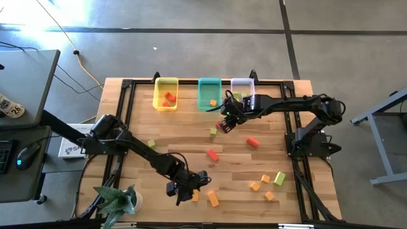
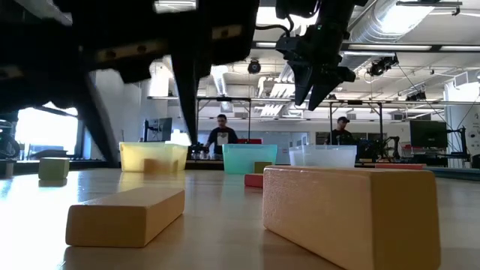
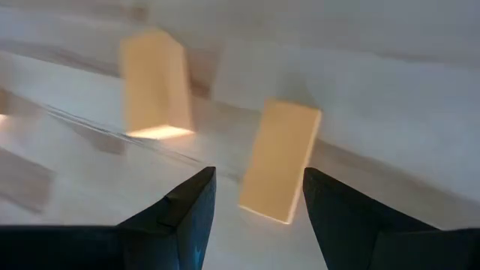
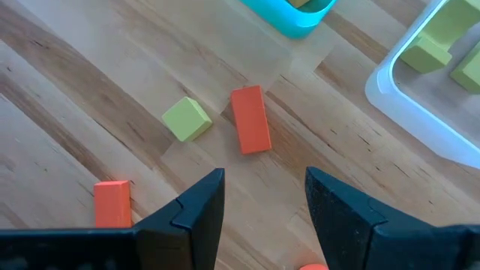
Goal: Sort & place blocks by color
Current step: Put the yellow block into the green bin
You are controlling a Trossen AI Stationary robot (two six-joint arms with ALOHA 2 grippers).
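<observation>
blur smears two orange blocks (image 3: 279, 161) beyond left pincer (image 3: 259, 196).

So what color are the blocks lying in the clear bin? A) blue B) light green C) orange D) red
B: the right wrist view shows light green blocks lying inside the clear bin, while a red bar lies out on the table.
</observation>
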